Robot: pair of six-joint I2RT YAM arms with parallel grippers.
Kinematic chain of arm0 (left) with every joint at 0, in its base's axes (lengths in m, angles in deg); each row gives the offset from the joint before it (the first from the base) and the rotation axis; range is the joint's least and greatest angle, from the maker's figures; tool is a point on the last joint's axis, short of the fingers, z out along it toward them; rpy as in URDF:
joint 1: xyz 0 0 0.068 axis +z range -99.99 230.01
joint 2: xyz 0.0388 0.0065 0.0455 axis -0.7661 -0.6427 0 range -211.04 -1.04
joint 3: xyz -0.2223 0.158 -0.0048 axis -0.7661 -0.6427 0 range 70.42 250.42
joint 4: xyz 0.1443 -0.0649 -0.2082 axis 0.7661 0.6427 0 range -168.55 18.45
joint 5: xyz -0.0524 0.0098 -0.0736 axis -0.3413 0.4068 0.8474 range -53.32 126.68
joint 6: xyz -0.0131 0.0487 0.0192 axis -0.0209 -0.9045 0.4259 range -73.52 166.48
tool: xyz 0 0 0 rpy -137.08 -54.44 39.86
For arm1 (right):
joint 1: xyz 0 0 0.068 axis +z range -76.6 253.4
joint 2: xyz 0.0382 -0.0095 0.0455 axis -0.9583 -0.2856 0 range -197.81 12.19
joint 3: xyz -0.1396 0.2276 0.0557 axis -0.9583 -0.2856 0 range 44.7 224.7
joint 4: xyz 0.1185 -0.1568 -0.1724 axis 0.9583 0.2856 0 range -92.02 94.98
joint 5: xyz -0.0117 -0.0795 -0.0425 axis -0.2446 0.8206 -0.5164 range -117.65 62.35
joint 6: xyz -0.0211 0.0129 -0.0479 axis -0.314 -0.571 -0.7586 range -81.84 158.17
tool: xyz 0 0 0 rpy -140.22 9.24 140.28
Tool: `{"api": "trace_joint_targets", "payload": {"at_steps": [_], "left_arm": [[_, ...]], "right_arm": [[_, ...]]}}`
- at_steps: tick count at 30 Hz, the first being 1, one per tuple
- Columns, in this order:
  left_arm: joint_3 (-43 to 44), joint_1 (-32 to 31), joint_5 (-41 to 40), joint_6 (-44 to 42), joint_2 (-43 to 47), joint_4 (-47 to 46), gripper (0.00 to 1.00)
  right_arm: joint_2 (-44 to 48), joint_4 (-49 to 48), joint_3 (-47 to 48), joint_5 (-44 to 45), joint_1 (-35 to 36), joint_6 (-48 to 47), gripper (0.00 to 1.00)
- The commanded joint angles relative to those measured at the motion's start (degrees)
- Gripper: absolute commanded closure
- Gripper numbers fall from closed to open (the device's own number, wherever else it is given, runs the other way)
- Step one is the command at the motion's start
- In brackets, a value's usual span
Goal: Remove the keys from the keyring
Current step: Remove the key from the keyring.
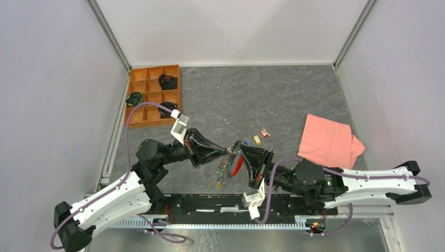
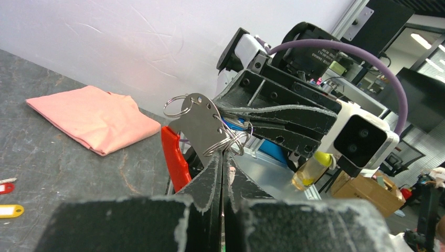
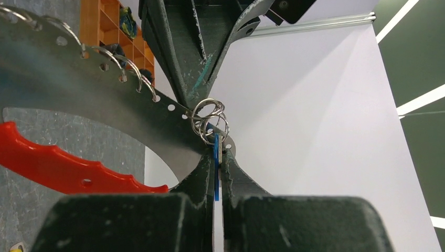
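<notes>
Left tool (image 2: 223, 153): we see it clamped on the keyring (image 2: 202, 126), up in the air.
Right tool (image 3: 217, 153): we see it pinching a blue key (image 3: 215, 184), tip to tip with the left.

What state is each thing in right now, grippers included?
left gripper: shut on the keyring.
right gripper: shut on the blue key.
keyring: held up between both grippers, off the table.
blue key: pinched, apparently on a ring.
red key: loose on the table.
yellow key: loose on the table.
pink cloth: folded, lying on the table.
</notes>
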Motion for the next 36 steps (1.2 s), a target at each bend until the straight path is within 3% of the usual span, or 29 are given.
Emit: {"api": "trace_joint_targets", "payload": {"at_steps": [1, 36], "left_arm": [[1.29, 0.17, 1.58, -4.55, 0.73, 0.25, 0.98], [4.37, 0.08, 3.72, -13.71, 1.03, 10.33, 0.98]], "right_arm": [[-0.36, -1.65, 3.34, 1.19, -0.86, 0.53, 0.99], [-2.91, 0.67, 7.11, -8.34, -6.38, 4.75, 0.99]]}}
